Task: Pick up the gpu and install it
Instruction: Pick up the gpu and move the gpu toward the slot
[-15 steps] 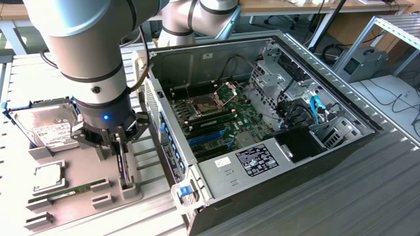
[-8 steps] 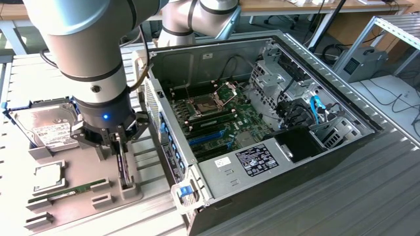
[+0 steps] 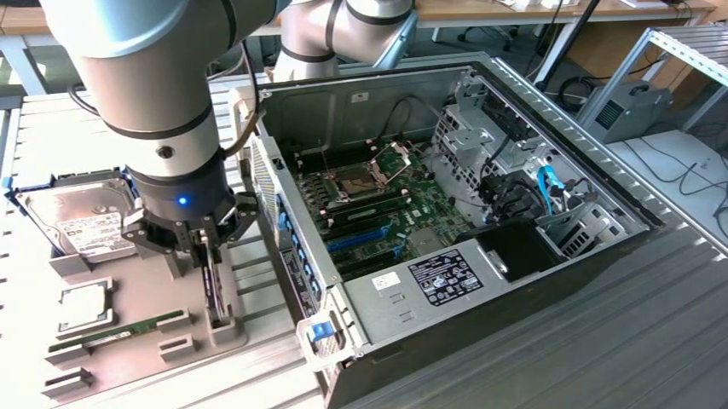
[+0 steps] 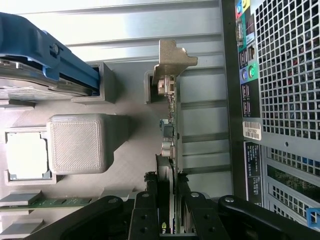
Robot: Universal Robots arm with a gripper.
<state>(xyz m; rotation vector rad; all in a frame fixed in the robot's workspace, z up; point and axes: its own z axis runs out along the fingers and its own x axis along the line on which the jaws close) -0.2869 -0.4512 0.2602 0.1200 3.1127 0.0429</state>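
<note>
The gpu [image 3: 210,288] stands on edge in a slot of the grey holder tray [image 3: 142,285], to the exterior view's left of the open computer case [image 3: 455,213]. It is a thin black card, and in the wrist view the gpu [image 4: 170,125] shows its silver bracket [image 4: 170,60] at the far end. My gripper [image 3: 203,247] reaches straight down over the card. In the wrist view the gripper [image 4: 170,205] has its black fingers [image 4: 148,212] pressed against both faces of the card. The card's lower edge still sits in the holder's end blocks.
On the holder tray lie a silver hard drive [image 3: 85,226], a processor chip [image 3: 78,307] and a green memory stick [image 3: 125,331]. Inside the case the motherboard has blue expansion slots [image 3: 358,239]. The case's perforated back panel [image 4: 285,75] stands close beside the card.
</note>
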